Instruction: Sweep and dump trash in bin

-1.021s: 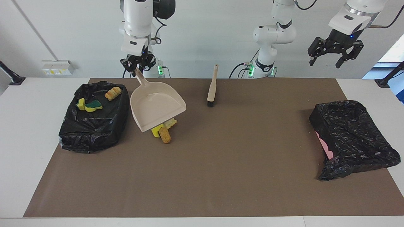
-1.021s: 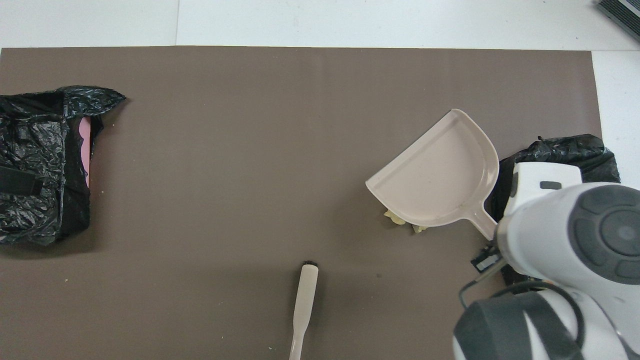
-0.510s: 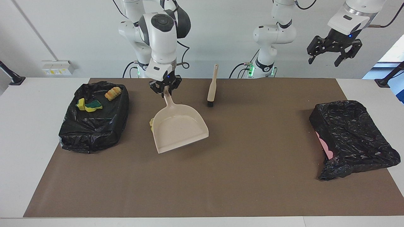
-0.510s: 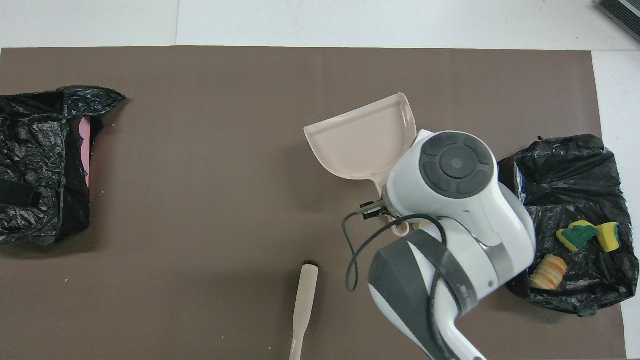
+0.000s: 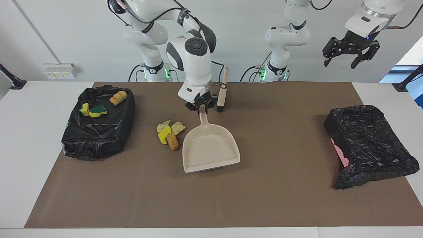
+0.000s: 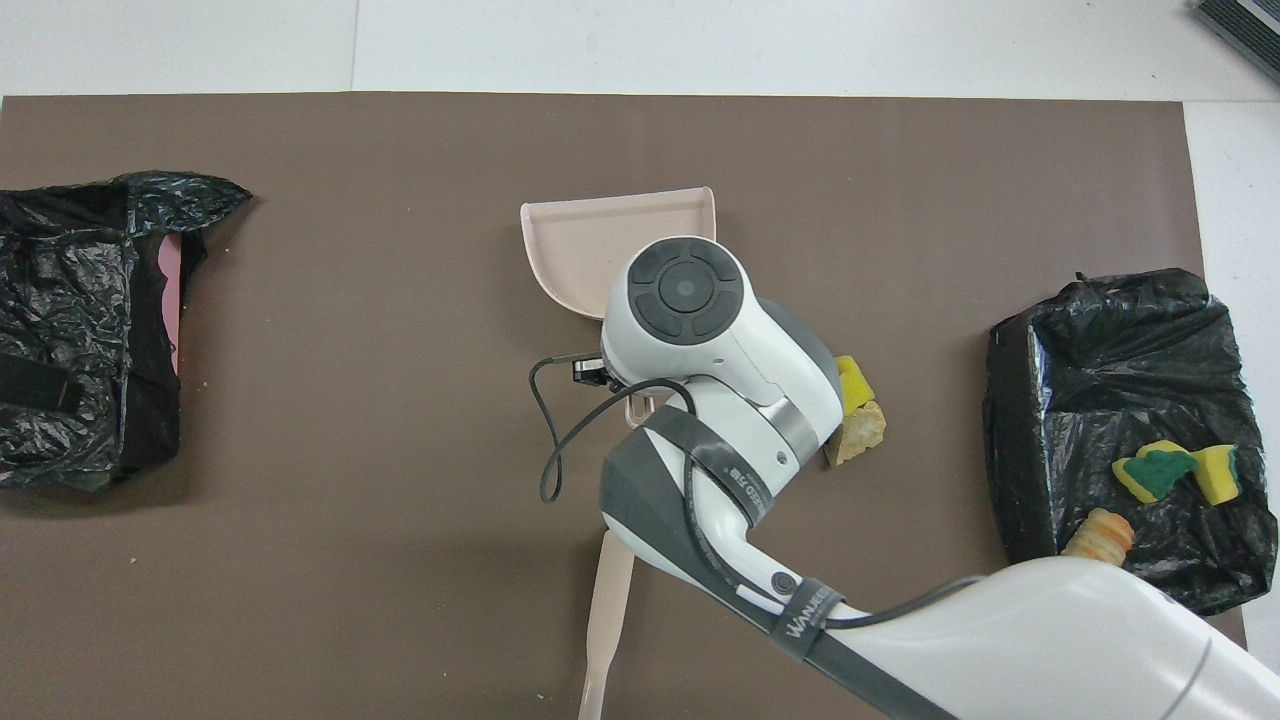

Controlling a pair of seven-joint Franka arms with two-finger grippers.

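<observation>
- The right gripper [image 5: 200,109] is clenched on the handle of the dustpan [image 5: 211,150] – in the overhead view the arm hides this grip.
- The trash [image 5: 168,133] lies on the mat beside the dustpan, toward the right arm's end; from overhead it is partly covered.
- The left gripper [image 5: 350,59] waits high, jaws spread, over the table's edge.
- The brush [image 5: 222,92] is partly hidden.

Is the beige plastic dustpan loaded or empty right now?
Empty: the beige plastic dustpan shows a bare tray; four foam chunks lie beside it.
</observation>
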